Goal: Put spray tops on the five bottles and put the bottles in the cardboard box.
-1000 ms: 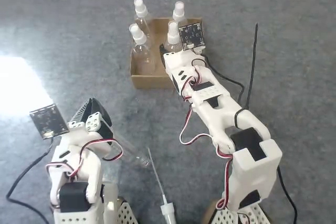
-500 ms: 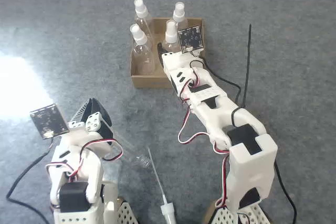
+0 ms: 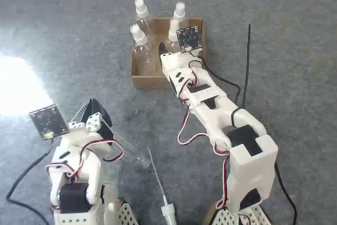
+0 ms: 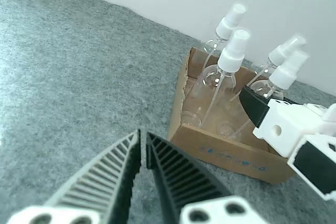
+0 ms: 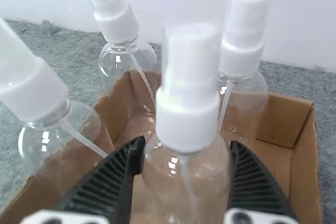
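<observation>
High view: the cardboard box (image 3: pixel 141 80) holds four capped bottles (image 3: pixel 141 40), with the right gripper (image 3: pixel 167 51) over its near right corner. A fifth bottle (image 3: pixel 131 154) lies topless on the grey desk (image 3: pixel 295 51), near a loose spray top (image 3: pixel 166 210)

Left wrist view: the left gripper (image 4: pixel 143 148) hangs short of the box, fingers clenched on nothing

Right wrist view: the right fingers (image 5: pixel 113 177) are open around a bottle (image 5: pixel 186 166), which stands upright inside the box with three others behind it

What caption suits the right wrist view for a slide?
Black ribbed jaws stand open around a clear plastic bottle with white spray top at the brown cardboard box, among three capped bottles.
</observation>
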Available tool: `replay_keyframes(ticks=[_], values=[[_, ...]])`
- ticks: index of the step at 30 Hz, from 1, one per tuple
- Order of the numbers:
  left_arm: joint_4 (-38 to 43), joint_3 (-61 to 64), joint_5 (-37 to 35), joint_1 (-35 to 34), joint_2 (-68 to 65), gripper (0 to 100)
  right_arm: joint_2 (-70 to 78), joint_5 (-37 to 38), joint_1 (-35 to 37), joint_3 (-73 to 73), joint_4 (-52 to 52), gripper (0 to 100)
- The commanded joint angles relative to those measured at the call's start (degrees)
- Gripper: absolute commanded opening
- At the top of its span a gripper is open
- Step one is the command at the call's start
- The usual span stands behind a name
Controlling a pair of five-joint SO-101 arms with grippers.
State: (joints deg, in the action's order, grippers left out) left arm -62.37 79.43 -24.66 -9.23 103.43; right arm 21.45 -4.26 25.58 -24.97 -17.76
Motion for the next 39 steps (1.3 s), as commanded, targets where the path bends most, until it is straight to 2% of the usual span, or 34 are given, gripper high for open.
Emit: replay_keyframes(ticks=[1, 10, 16, 39], values=[[0.18, -0.57, 0.44, 0.09, 1.05, 1, -1.80, 0.26, 0.13, 2.11, 1.01, 19.1], [0.18, -0.57, 0.44, 0.09, 1.05, 1, -4.88, 0.26, 0.31, 2.02, 5.23, 19.9], [0.18, -0.57, 0.44, 0.18, 1.05, 1, -4.88, 0.09, 1.10, 2.02, 5.58, 28.2], [0.18, -0.57, 0.44, 0.09, 1.05, 1, -5.49, 0.18, 1.98, 0.53, 5.58, 27.2]])
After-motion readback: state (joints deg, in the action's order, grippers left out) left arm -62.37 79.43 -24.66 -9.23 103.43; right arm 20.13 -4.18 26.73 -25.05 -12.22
